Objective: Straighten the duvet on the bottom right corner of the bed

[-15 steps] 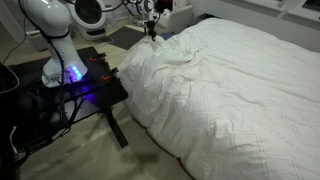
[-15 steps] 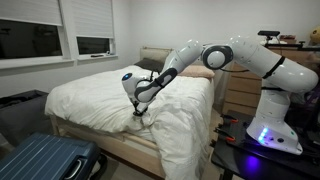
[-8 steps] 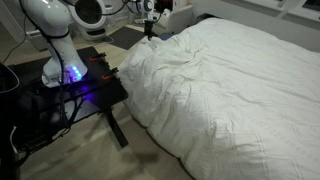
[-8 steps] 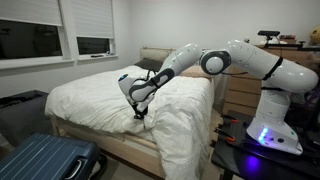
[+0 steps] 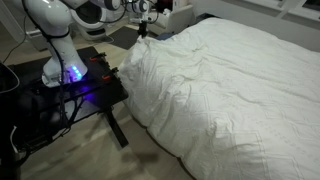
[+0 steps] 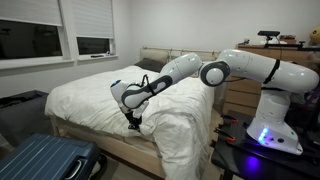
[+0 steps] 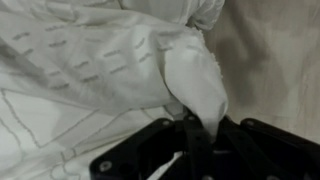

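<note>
Leftward and a little lower along the near edge of the bed is where the claw (image 6: 133, 122) has gone since the earlier frames, taking a pinched fold of the duvet (image 6: 100, 95) with it. In the wrist view the claw (image 7: 196, 128) is clamped tight on that fold. A rounded white hump of quilted fabric rises from between the dark fingers (image 7: 160, 136), and cloth hides their tips. That view is soft and blurred, and the claw's body is cut off at the bottom edge.

In an exterior view the claw (image 5: 143, 27) sits small and far off near the top edge, where its jaws cannot be made out and part of the arm is cut off. The duvet (image 5: 220, 90) lies creased over the whole bed (image 6: 100, 142), draping down the side and hiding most of the frame, with the corner by the claw bunched up.

A black desk (image 5: 100, 88) carries the robot's base, which glows blue-violet. A blue suitcase (image 6: 45, 160) is cut off at the near left corner.
</note>
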Tool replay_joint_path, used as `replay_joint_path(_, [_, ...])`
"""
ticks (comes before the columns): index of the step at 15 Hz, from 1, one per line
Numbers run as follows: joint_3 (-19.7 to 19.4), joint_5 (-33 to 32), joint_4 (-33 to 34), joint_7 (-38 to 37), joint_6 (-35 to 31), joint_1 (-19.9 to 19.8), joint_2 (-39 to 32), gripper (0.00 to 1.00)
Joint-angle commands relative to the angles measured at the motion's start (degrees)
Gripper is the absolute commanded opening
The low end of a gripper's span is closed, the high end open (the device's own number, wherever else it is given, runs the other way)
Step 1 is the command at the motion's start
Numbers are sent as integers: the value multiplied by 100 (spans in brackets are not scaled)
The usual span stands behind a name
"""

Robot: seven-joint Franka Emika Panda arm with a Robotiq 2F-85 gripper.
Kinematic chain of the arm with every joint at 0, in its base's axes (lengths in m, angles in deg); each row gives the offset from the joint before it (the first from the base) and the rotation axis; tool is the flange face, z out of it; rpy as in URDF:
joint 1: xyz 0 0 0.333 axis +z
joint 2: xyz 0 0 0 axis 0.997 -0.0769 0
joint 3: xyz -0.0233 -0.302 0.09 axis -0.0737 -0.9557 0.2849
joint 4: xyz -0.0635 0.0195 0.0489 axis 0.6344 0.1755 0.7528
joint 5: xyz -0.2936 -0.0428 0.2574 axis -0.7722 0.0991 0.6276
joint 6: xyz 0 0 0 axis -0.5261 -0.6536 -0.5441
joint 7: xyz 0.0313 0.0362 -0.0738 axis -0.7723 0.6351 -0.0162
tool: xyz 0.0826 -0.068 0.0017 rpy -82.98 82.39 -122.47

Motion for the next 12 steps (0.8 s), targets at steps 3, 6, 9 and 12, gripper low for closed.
replay_joint_path(3, [12,238,1108,426,153,525,-488,2])
replay_joint_path(6, [50,328,1572,425,72,675,-670,2])
replay_joint_path(9, [71,408,2036,473,76,773,-837,2])
replay_joint_path(12, [155,596,1925,624,-144,791,-655,2])
